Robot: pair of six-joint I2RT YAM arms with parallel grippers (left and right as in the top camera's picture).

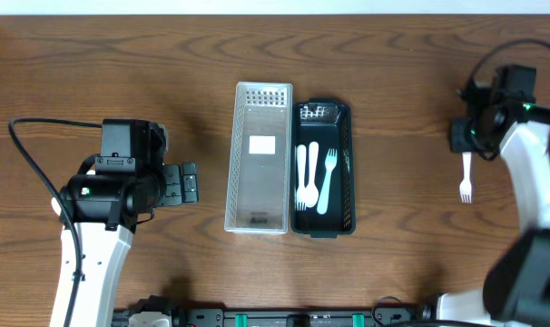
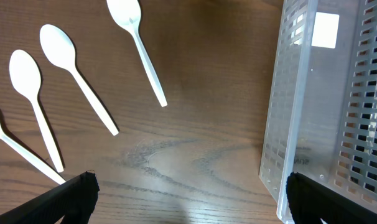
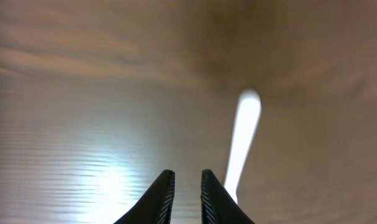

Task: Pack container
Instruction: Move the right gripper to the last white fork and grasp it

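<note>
Your right fingers (image 3: 165, 190), pinched narrow and seemingly empty through the blur, have the fork (image 3: 243, 140) just beside them, its handle running parallel.

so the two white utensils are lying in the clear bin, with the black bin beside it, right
No. The overhead view shows the two white utensils lying in the black bin, with the clear bin beside it.
</note>
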